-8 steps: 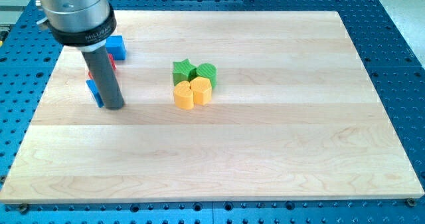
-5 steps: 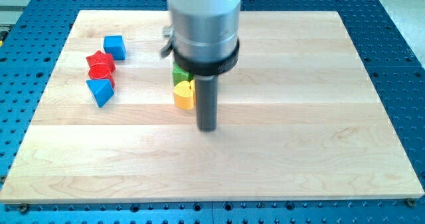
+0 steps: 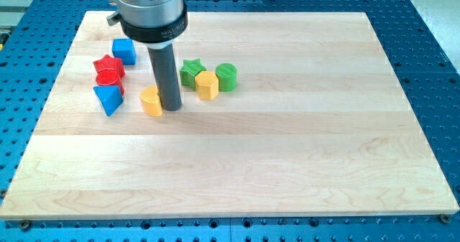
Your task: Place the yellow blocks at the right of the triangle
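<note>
— Two yellow blocks, where are they?

— Look at your wooden board (image 3: 302,149). One rounded yellow block (image 3: 151,101) sits left of the middle, touching my tip (image 3: 171,107) on its left side. The yellow six-sided block (image 3: 206,85) is a little to the right, between the green star block (image 3: 190,72) and the green round block (image 3: 226,77).

— And the triangle?

— The blue triangle block (image 3: 108,98) is at the left, near the first yellow block. Above it you see a red star block (image 3: 109,70) and a blue cube block (image 3: 124,51). My tip is just a plain rod; it has nothing that opens or closes.
</note>
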`<state>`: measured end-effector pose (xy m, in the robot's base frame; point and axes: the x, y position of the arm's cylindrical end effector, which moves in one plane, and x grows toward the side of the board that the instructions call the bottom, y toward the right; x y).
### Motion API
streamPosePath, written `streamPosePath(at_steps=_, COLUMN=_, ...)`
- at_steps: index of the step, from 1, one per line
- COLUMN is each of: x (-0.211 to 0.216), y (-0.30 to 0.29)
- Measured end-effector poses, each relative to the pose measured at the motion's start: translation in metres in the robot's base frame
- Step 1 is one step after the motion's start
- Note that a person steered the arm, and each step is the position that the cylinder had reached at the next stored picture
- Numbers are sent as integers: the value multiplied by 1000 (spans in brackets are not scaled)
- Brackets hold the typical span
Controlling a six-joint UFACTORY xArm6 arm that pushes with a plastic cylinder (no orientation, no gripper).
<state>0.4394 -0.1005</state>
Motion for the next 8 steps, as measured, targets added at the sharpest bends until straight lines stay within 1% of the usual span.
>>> streamPosePath(at_steps=1, x=44, y=14)
streamPosePath(at_steps=2, x=41, y=-7)
streamPosePath(at_steps=3, x=28, y=-30)
streamPosePath(at_steps=4, x=30, y=1)
streamPosePath(at_steps=5, x=25, y=112)
streamPosePath(at_steps=6, x=-26, y=130)
streamPosePath(at_steps=7, x=-36, y=90)
streamPosePath(at_steps=8, x=-10, y=64)
